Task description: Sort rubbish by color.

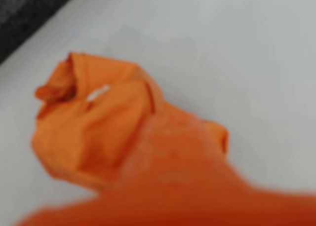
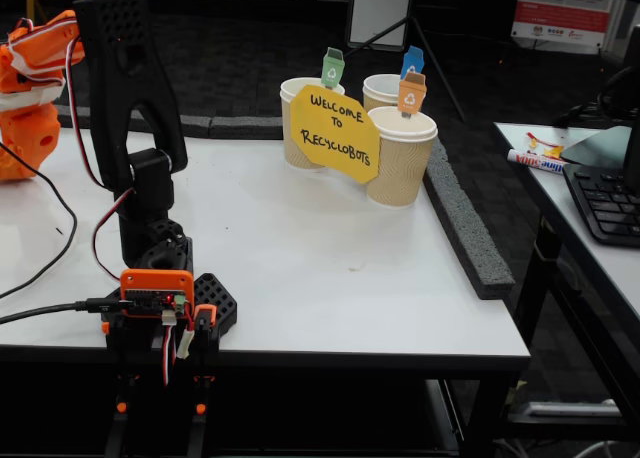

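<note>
gripper (image 1: 163, 186) state i cannot tell; only one blurred orange finger shows low in the wrist view, lying over or against the orange wad (image 1: 94, 132), with the white table (image 1: 256, 63) around it in the picture; whether it is grasped is unclear; judging by this, sorting has barely begun, with the wad well apart from the paper cups (image 2: 400, 158) behind the yellow sign (image 2: 335, 133); in the fixed view the arm's end is cut off at the left edge; blue and green wads appear nowhere; cup contents are hidden.

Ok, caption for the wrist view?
Close-up: orange wad, white table around it in the picture, blurred orange pincer part in front.
</note>
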